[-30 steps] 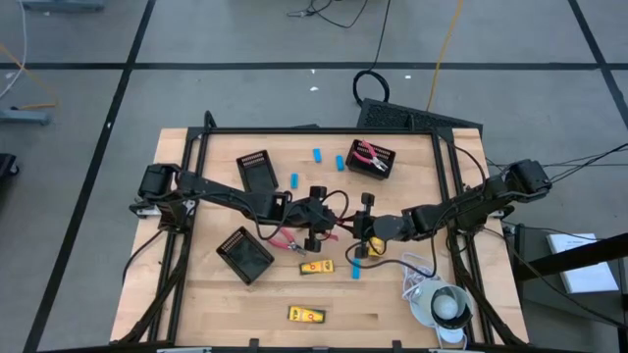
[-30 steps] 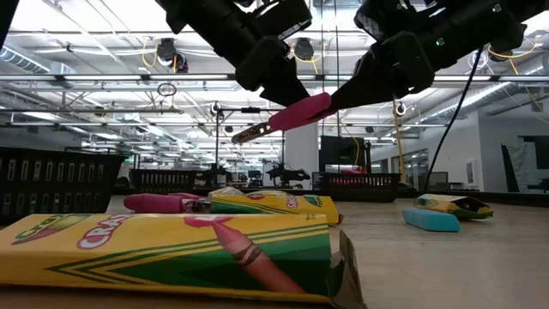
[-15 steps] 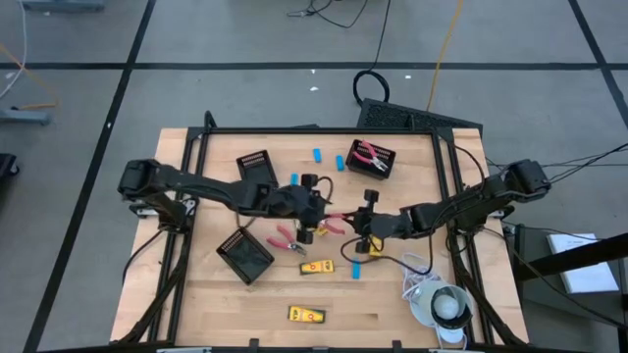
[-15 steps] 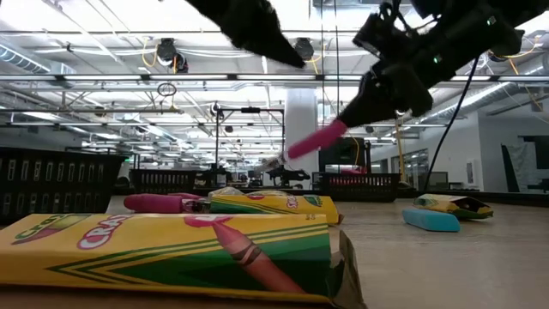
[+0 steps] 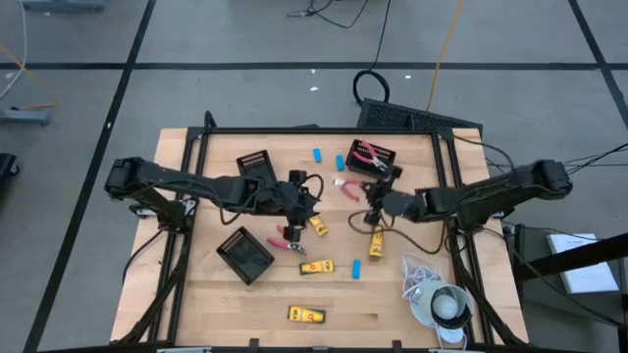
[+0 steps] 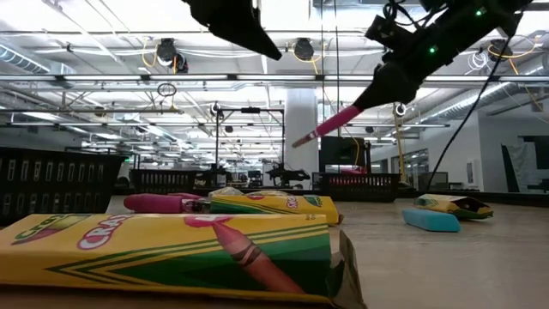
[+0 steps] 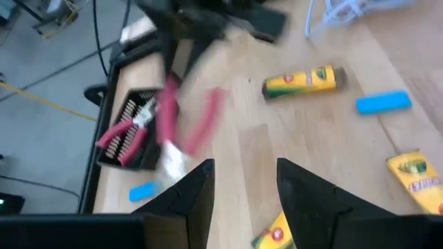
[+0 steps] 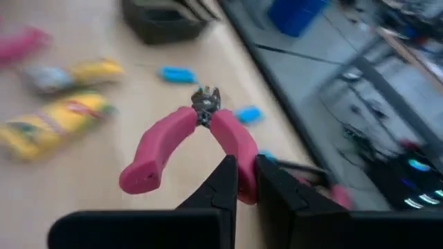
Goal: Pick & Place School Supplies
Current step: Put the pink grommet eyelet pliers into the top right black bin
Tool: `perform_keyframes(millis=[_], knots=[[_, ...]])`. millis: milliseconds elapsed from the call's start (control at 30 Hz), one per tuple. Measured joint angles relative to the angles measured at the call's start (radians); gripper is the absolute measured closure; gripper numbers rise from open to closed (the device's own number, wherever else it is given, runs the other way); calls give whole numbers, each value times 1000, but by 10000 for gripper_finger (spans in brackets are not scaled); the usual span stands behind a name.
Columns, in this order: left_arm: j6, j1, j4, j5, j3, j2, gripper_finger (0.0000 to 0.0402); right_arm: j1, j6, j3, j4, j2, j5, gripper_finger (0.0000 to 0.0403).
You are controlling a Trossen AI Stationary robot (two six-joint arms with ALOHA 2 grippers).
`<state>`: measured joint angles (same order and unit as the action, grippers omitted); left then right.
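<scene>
My right gripper is shut on a pair of pink-handled pliers, up in the air in the low view, near the far black tray that holds another pink pair. My left gripper hovers open over the table's middle and holds nothing. A third pink pair lies flat on the wood. Yellow crayon boxes and light-blue erasers lie scattered. My right gripper pinches one pink handle of the pliers between its two fingers. The other handle spreads free and the metal jaws point away from the gripper. The pliers are lifted clear of the table, slanting down toward the left arm.
Two more black slotted trays sit at the far left and near left. A white cord with a round grey-white object lies at the near right corner. The black frame rail runs along the far edge.
A second ago both grippers were on the pliers above the table's middle. My left gripper has let go and drawn back toward the left and far side. My right gripper has kept the pliers and carried them toward the far edge, nearer the far tray.
</scene>
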<state>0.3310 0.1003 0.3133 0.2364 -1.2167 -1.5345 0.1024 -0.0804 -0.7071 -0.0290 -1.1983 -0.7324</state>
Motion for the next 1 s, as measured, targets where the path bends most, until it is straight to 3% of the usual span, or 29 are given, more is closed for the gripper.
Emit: perform_keyframes(millis=[233, 400, 800, 1000], knots=[[7, 0, -2, 9, 0, 1, 241, -126, 13, 0, -178, 160, -7, 381], [7, 0, -2, 21, 0, 14, 241, -229, 37, 4, -256, 172, 1, 381], [7, 0, -29, 38, 61, 119, 240, -483, 45, 176, -25, 109, 236, 382], [-11, 1, -62, 53, 108, 171, 240, -549, 51, 196, 9, 87, 292, 382]])
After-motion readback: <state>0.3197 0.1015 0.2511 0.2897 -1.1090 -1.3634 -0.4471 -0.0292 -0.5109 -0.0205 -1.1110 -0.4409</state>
